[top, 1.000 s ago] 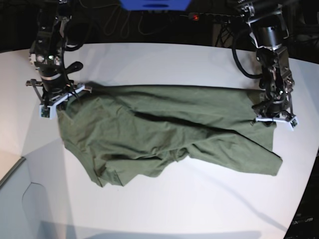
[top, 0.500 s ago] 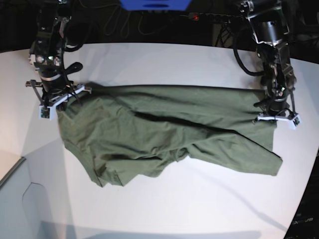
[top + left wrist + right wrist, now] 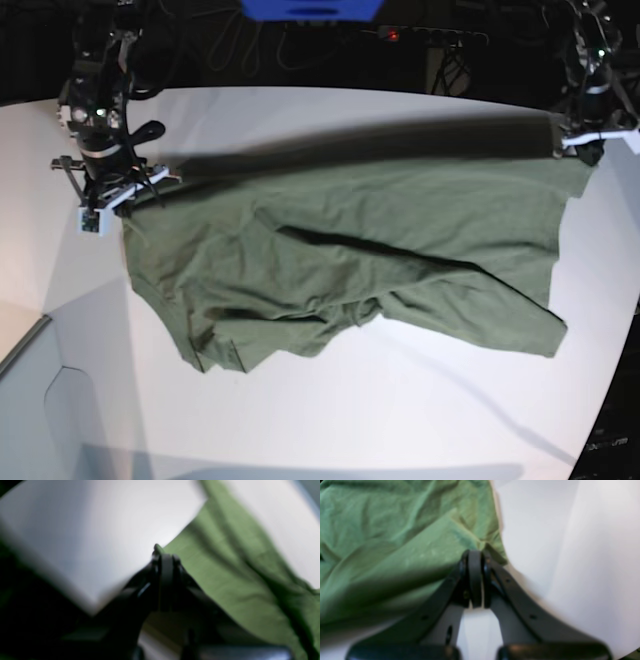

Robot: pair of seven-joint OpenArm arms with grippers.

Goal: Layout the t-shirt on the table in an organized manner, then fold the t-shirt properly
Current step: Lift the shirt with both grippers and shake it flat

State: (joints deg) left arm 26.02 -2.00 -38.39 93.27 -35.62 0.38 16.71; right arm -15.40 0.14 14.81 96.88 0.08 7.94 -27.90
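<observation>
The olive-green t-shirt (image 3: 340, 260) lies crumpled across the white table (image 3: 400, 410), its far edge stretched between both grippers. At the right of the base view my left gripper (image 3: 592, 148) is raised and shut on the shirt's far right corner, which is held up above the table and casts a long shadow. In the left wrist view the gripper (image 3: 165, 556) pinches the t-shirt (image 3: 225, 580), a bit of cloth poking past its tips. At the left my right gripper (image 3: 122, 200) is shut on the shirt's far left edge. The right wrist view shows the gripper (image 3: 474, 555) clamped on the t-shirt (image 3: 395, 542).
A blue object (image 3: 310, 8), a power strip with a red light (image 3: 420, 33) and cables sit behind the table's far edge. A lower grey surface (image 3: 40, 420) adjoins the table at the bottom left. The table's curved edge runs down the right side.
My left gripper shut on the shirt's right corner, then rose and moved back to the right, lifting the far edge. The right gripper shifted only slightly.
</observation>
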